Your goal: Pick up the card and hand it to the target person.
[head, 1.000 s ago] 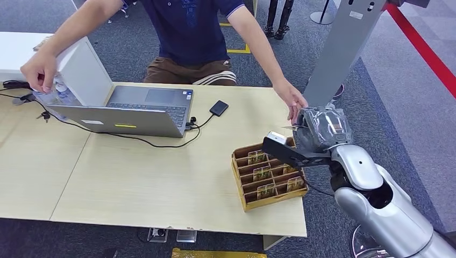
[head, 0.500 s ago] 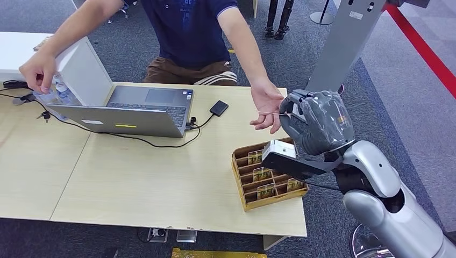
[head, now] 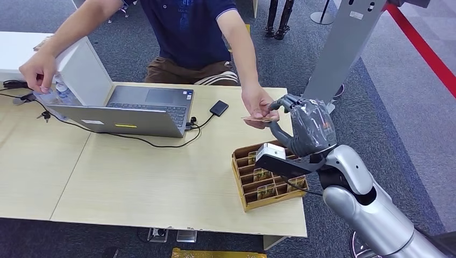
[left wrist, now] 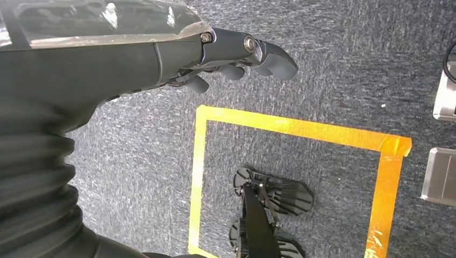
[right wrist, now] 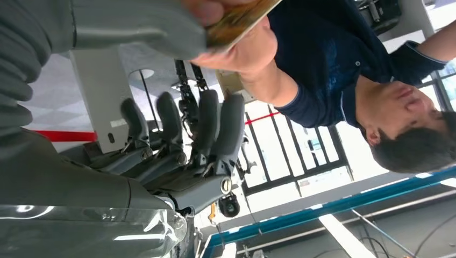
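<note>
**Card at handover point, both parties touching it**

Card (head: 257, 119) sits flat above the table's far right corner, between the person's hand (head: 258, 105) and the right hand (head: 304, 129). Person pinches it from their side. Right wrist view: thick thumb lies against the card (right wrist: 239, 19), other fingers (right wrist: 207, 126) extended and spread, not wrapped around it. Whether the thumb clamps it, cannot tell. Print on the card too blurred to read.

Left hand (left wrist: 161, 51) hangs over grey carpet, fingers (left wrist: 253, 54) loosely curled, holding nothing.

Wooden card tray (head: 243, 185) below the right hand, near table (head: 134, 177) edge. Open laptop (head: 129, 110) well left.
</note>
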You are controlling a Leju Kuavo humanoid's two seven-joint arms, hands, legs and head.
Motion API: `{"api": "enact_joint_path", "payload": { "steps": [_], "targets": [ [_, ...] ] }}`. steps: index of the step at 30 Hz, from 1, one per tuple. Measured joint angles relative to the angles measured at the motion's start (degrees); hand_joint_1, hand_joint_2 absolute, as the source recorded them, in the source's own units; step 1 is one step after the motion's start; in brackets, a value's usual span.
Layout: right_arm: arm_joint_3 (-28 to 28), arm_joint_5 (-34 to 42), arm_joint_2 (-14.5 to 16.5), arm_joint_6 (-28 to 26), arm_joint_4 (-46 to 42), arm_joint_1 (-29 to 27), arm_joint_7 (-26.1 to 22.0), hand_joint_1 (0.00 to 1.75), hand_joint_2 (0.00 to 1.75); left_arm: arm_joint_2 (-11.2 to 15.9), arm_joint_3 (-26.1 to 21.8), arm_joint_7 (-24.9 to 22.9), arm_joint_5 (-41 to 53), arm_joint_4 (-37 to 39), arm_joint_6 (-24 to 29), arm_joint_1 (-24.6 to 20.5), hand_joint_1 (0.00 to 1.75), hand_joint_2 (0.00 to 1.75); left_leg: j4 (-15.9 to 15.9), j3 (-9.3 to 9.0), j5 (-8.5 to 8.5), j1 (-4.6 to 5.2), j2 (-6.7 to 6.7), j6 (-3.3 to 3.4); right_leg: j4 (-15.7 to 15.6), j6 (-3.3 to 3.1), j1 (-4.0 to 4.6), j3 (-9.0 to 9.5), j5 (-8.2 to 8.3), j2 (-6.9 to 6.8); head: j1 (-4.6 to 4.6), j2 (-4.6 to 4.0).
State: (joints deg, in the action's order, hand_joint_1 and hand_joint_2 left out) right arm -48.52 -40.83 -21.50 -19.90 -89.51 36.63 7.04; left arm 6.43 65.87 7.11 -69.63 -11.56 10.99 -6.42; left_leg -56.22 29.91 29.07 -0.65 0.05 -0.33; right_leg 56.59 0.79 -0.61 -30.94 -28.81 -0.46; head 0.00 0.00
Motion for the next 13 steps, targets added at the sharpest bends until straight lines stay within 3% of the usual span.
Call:
{"api": "enact_joint_path", "payload": {
  "steps": [2, 7, 11, 13],
  "targets": [
    [0.8, 3.7, -0.3, -1.1, -0.9, -0.8, -0.3, 0.0, 1.75, 0.0, -0.4, -0.6, -0.5, 0.1, 0.6, 0.0, 0.0, 0.0, 0.0, 0.0, -0.01, 0.0, -0.02, 0.0, 0.0, -0.01, 0.0, 0.0, 0.0, -0.01, 0.0, 0.0],
    [5.3, 21.0, -1.1, -2.8, -3.1, -5.7, -4.2, 0.0, 1.75, -0.1, -1.0, -1.0, -1.1, -0.1, 1.5, 0.1, 0.0, 0.0, 0.0, -0.01, 0.01, -0.02, -0.16, 0.0, 0.0, 0.01, 0.02, 0.06, -0.04, -0.16, 0.0, 0.0],
    [11.8, 42.5, -1.8, 0.3, -4.4, -13.0, -10.4, 0.0, 1.75, -0.2, -1.5, -1.8, -1.7, -0.1, 2.1, 0.1, 0.0, 0.0, 0.0, -0.02, -0.03, -0.03, -0.31, 0.01, -0.1, 0.01, 0.03, 0.11, -0.05, -0.3, 0.0, 0.0],
    [13.1, 45.6, -1.9, 0.6, -4.5, -14.8, -11.8, 0.0, 1.75, -0.2, -1.6, -1.9, -1.8, -0.1, 2.2, 0.1, 0.0, 0.0, 0.0, -0.02, -0.04, -0.03, -0.36, 0.02, -0.1, 0.01, 0.03, 0.13, -0.05, -0.35, 0.0, 0.0]
  ]
}}
